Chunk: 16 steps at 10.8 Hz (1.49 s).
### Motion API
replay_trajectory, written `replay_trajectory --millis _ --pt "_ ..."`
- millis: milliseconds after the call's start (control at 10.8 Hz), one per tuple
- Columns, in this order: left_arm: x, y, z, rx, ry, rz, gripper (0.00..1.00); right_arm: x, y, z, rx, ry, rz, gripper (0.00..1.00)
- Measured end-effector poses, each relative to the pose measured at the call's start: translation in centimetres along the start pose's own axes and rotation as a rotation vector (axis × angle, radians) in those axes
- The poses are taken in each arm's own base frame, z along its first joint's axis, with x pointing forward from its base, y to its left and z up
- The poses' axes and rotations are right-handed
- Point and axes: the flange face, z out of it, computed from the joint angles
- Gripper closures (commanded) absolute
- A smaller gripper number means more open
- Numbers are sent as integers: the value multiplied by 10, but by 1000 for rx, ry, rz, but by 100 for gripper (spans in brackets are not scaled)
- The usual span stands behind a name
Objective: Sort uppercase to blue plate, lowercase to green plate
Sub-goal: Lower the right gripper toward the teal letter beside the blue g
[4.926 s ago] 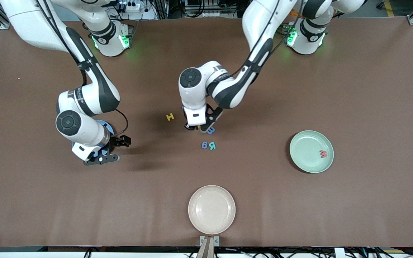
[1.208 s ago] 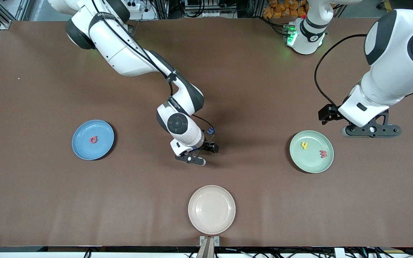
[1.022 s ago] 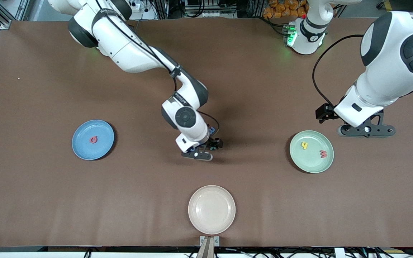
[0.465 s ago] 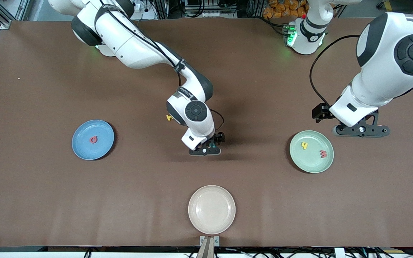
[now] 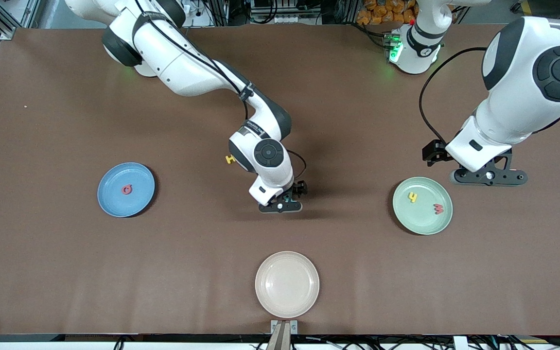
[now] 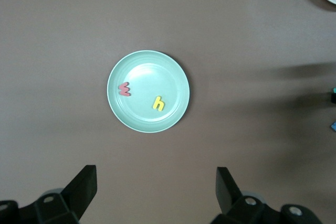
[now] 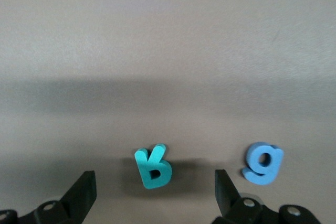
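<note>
Front view shows the right gripper [image 5: 282, 201] has come across from the blue plate [image 5: 114, 204], at nine o'clock on the worktop [image 5: 66, 272], to the middle, and over the last second it has edged along until it hangs right above the teal-green R [image 7: 153, 167]. Its fingers are spread wide with the R between them and nothing pinched; the blue g [image 7: 262, 163] lies just beside the R, outside the fingers. The red Q [image 5: 126, 189] already sits in the blue plate. A few seconds back the left gripper [image 5: 486, 177] was working among the middle letters; now it waits, fingers spread and empty, over bare worktop at about one o'clock of the green plate [image 5: 423, 227], and the yellow h [image 5: 412, 197] has joined the red w [image 5: 438, 209] in there. So one capital and two small letters are sorted, and the R looks to be next, by my reckoning. The yellow H [image 5: 230, 159] peeks out at ten o'clock of the right wrist. The cream plate [image 5: 287, 284] at six o'clock holds nothing.
</note>
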Motion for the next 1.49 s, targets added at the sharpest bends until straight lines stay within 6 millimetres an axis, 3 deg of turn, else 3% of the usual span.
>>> replay_trajectory --millis 465,1301,1394,1487 --pt "-2 3 -4 -21 4 0 0 -3 -2 14 6 1 -4 0" --pt "-3 8 -5 -27 4 8 0 -2 1 17 -25 21 -13 0" --pt "-3 8 -5 -27 4 8 0 -2 1 18 -25 21 -13 8" --pt "-3 8 -5 -27 4 8 0 -2 1 18 -26 21 -15 60"
